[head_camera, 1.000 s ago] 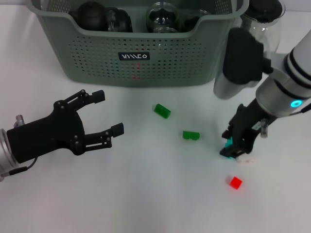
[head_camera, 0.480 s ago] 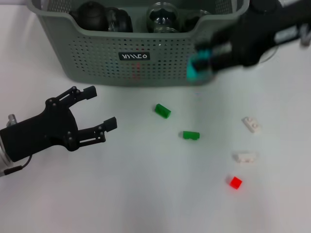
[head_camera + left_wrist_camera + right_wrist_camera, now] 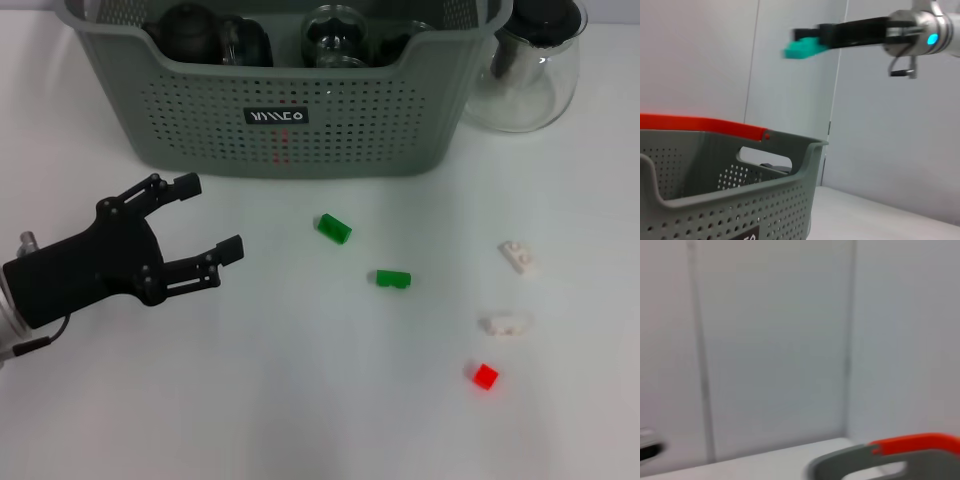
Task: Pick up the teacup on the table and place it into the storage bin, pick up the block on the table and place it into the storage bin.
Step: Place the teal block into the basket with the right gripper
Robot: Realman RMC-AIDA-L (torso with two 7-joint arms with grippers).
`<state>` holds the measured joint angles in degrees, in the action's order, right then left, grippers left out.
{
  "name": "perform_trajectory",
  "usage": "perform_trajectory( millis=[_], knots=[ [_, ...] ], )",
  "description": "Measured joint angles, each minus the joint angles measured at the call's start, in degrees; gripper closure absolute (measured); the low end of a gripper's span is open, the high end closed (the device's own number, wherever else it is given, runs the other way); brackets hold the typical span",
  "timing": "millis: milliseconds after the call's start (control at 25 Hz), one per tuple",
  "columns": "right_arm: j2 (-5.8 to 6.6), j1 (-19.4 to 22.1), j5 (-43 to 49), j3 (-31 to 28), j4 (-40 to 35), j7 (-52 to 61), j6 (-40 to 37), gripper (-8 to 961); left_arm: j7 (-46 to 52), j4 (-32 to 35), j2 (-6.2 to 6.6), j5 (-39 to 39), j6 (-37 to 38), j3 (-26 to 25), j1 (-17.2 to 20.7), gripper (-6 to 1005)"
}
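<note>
White table (image 3: 330,420): it is holding everything, and the other blocks are lying on its right half.
Grey-green storage bin (image 3: 200,130): it is sitting at the far side, in the middle. A glass pitcher (image 3: 530,70) is standing just to its right.
Left gripper (image 3: 211,215): it is waiting near the left side with its jaws wide open, holding nothing.
Right gripper (image 3: 807,40): it is hanging high above the bin, pinching a teal block (image 3: 801,49).
Doing it well: I think it should be coming down over the middle of the bin before letting go.
Small blocks: two green (image 3: 334,228) (image 3: 393,279), two white (image 3: 516,256) (image 3: 503,324) and one red (image 3: 485,376) are waiting.
Hard to see: dark and glass things are showing inside the bin, but I cannot tell if one is the teacup. The head view is missing the right arm.
</note>
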<state>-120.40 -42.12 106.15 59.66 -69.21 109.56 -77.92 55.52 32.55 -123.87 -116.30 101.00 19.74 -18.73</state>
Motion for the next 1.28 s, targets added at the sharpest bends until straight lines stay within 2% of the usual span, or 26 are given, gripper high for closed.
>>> perform_trajectory(
  millis=[120,240,480,600,760,1040,1120,1160,1280],
  knots=[
    [0.18,-3.0,0.0,5.8,5.1,0.1,12.2,521,0.0,-0.2,0.04,0.4,-0.2,0.0,-0.2,51],
    [0.23,-8.4,3.4,8.6,12.8,2.2,22.1,511,0.0,-0.7,-0.05,0.4,-0.2,0.0,-0.3,51],
    [1.66,-23.1,15.0,7.9,33.2,9.0,28.9,479,-0.1,-0.9,-0.05,0.4,-0.1,0.0,-0.1,51],
    [1.31,-26.2,19.8,8.0,36.8,12.3,30.7,464,-0.1,-0.9,-0.11,0.4,0.2,0.0,0.0,51],
    [0.78,-26.9,24.0,8.2,37.0,16.2,30.9,443,-0.1,-0.9,-0.15,0.4,0.3,0.0,0.3,51],
    [0.09,-25.3,23.2,8.3,33.7,15.6,29.9,407,-0.1,-1.1,-0.15,0.4,0.3,0.0,0.5,51],
    [-0.03,-22.5,18.0,8.4,30.2,13.2,29.4,396,-0.1,-1.3,-0.15,0.4,0.3,0.0,0.5,50],
    [-0.03,-22.5,18.0,8.4,30.2,13.2,29.4,391,-0.1,-1.4,-0.15,0.4,0.3,0.0,0.6,50],
    [0.02,-16.1,7.4,8.0,22.7,8.7,27.7,375,-0.1,-1.4,-0.15,0.4,0.4,-0.3,0.7,50]
  ],
)
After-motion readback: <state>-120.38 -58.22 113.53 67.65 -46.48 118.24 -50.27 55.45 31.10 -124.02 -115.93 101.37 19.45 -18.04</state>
